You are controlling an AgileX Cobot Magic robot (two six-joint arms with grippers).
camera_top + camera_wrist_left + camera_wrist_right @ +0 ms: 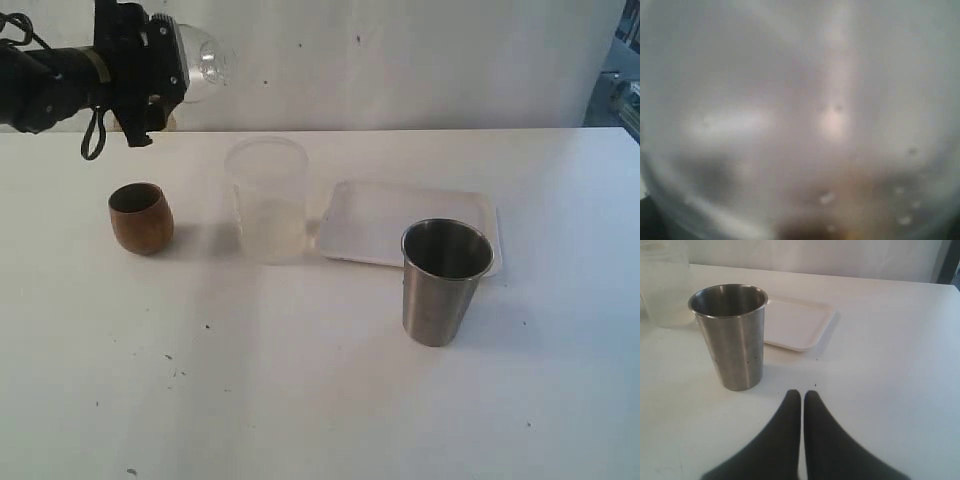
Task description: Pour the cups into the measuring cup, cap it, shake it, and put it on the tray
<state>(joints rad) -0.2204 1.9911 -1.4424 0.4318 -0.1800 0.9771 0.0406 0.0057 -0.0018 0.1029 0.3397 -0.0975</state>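
Two cups are seen upright on the white bench (300, 390): a small rounded wooden cup (140, 217) at the left and a taller tapered steel tumbler (445, 285) at the right, with the measuring cup (267, 205) set between them and further back. The measuring cup is a pale, see-through plastic tumbler. Its lower part looks faintly tinted, as if something is in it, and its scale can hardly be made out. The flat white tray (365, 215) is laid just beside it on the right, and the steel tumbler is placed on the bench near the tray's front corner, not on it. What the two cups hold cannot be told. A clear cup is held aloft by the left pincer (178, 68), above and behind the wooden cup, so close to the wrist camera that only a blur is given there. The right pincer (802, 399) is pressed together on nothing, low over the bench near the steel tumbler. The measuring cup is judged light, thin-walled and easily squashed or tipped, so it is best taken around mid-wall with modest pressure. The clear cup is likely slick, and is best gripped squarely. The steel tumbler is stiff but smooth, and its taper could let a grip slide. The wooden cup is expected to offer more friction across its belly.
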